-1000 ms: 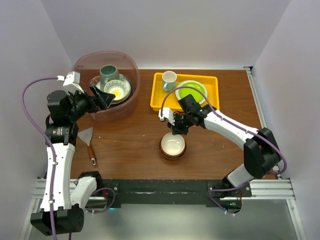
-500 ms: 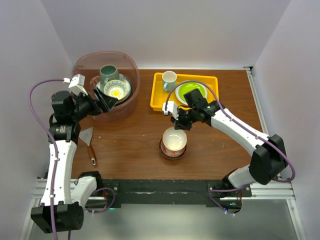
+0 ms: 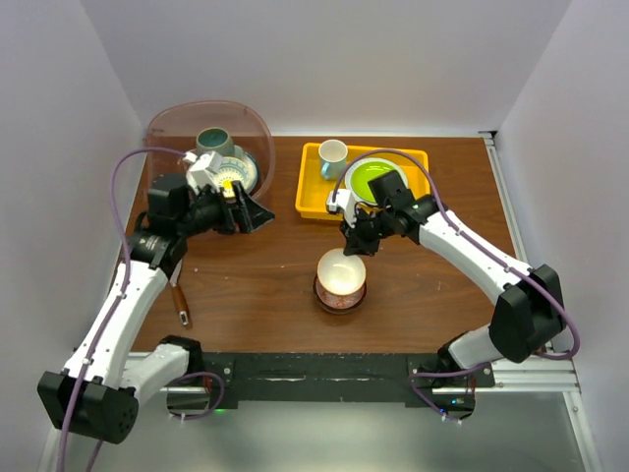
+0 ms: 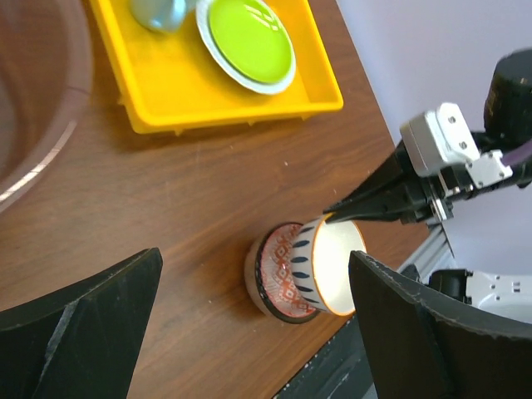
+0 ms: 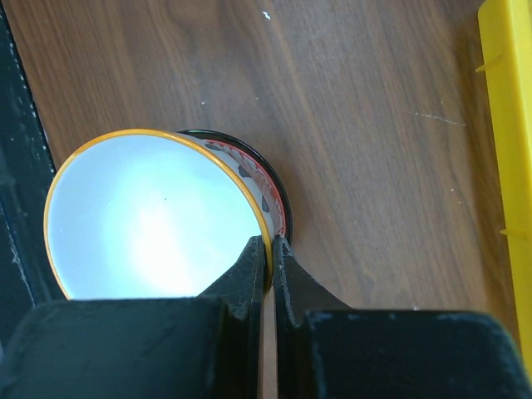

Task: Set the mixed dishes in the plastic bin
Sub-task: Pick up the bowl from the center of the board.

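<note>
White-lined bowl (image 5: 150, 216), tilted above a patterned bowl (image 3: 338, 299) on the desk (image 3: 256, 285), is being picked up: the right claw (image 5: 268, 249) pinches its rim. The left claw (image 3: 254, 213) gapes empty. Next, pass it to the left claw and carry it left to the bin (image 3: 257, 126).

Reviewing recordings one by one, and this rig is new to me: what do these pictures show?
Two robot arms stand at a table. One picture looks down from above; the other two come from cameras on each wrist. The right gripper is shut on the rim of an orange-rimmed bowl, tilted above a red patterned bowl. The left gripper is open, empty, beside the plastic bin holding a teal mug. A yellow tray carries a white cup and green plate.
</note>
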Robot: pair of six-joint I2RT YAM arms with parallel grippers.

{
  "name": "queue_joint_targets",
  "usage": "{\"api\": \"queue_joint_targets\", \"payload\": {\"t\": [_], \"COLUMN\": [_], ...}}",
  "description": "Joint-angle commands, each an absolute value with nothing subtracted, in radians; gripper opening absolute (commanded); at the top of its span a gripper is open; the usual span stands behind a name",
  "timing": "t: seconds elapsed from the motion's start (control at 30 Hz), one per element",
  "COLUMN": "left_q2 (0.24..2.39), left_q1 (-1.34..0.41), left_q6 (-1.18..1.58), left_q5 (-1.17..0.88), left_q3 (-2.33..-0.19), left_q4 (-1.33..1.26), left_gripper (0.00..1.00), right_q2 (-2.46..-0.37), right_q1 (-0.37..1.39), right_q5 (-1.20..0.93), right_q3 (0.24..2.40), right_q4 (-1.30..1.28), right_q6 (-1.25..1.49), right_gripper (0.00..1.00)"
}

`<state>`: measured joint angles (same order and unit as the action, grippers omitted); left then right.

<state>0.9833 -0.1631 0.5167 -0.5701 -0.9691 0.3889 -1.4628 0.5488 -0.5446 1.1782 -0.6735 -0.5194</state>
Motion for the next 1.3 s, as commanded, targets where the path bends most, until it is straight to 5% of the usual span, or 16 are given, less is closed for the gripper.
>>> {"api": "queue_joint_targets", "payload": {"t": [0.0,0.43,1.27], "left_q2": [1.015,1.091,1.163], "left_q1": [-0.274,-0.552,-0.673], "left_q6": [0.549,0.664,0.710], "left_q5": [-0.462,-0.215,-0.149], "left_q3": [-1.028,-1.014,-0.997], "left_q4": [0.391,0.400,0.348], "left_gripper": [1.00,1.00,1.00], "right_q2": [-1.420,-1.427,-1.424], "right_q1": [0.532,0.518,0.518], "right_q5": [-0.615,-0.637,-0.635], "right_q3": [1.227,1.216,1.203], "right_q4": [-0.643,-0.623,-0.617], "right_q6": [-0.434,-0.383,-0.380], "right_gripper": [0.00,0.00,0.00]}}
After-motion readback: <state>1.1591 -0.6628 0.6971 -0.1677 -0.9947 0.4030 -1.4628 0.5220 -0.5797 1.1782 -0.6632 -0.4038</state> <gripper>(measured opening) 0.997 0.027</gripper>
